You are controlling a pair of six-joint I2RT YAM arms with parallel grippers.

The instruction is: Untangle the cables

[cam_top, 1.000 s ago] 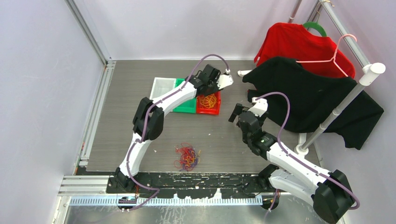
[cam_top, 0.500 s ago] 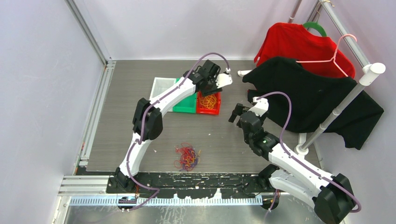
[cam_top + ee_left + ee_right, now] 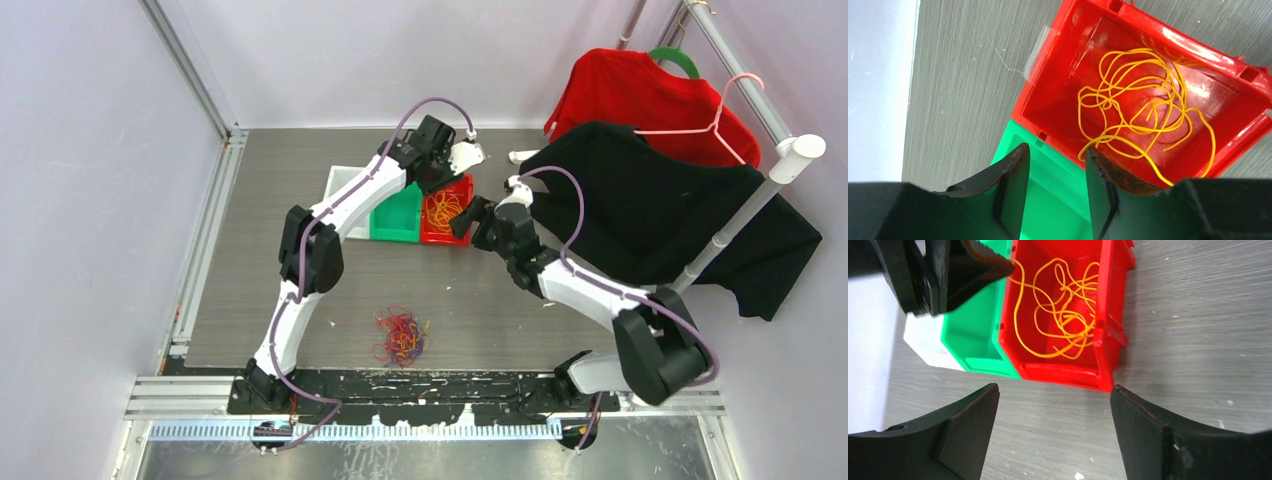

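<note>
Three bins stood edge to edge mid-bench: a white bin (image 3: 345,185), a green bin (image 3: 397,218) and a red bin (image 3: 447,213), the red one at the right end of the row. Loose yellow cables (image 3: 1135,107) lay coiled inside the red bin, within its walls. The tangled clump (image 3: 401,336) of red, yellow and dark cables sat well apart on the near bench (image 3: 250,260), with bare surface all round it and between it and the bins. To the right, a black garment (image 3: 660,215) hanging from the rack (image 3: 745,215) crowded that side. The left fingers (image 3: 1015,170) hung over the seam between the green and red bins, parted with nothing between them; one yellow strand touched the outer edge of one finger. The right fingers (image 3: 973,410) were spread wide and empty, well above the bench at the red bin's right edge, near its front corner. Compared with a second earlier, the right arm had swung left from the open bench to the red bin's side, the left wrist had drawn back toward the rear wall, and the clump had not moved.
</note>
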